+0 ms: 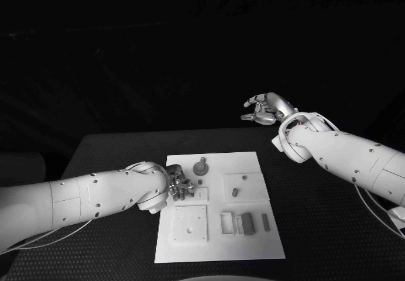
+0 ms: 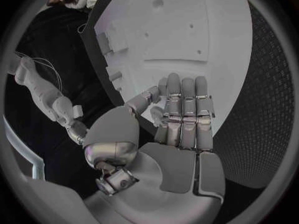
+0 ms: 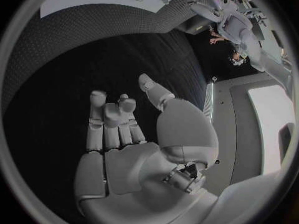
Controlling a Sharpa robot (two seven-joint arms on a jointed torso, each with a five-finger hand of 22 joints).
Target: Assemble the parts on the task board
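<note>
Looks pretty early to me: the task board [image 1: 221, 231] lies flat mid-worktop [image 1: 321, 222] with its long axis running away from the robot, and several grey parts [image 1: 246, 223] lie loose side by side on its near right half, long sides running the same way as the board, while a round part [image 1: 201, 168] sits near the far end. The left robot hand [image 1: 178, 186] hovers low over the board's left edge, fingers curled and together, most likely grasping a small part. The right robot hand [image 1: 265, 109] is raised well beyond the board, fingers loosely curled and empty.
</note>
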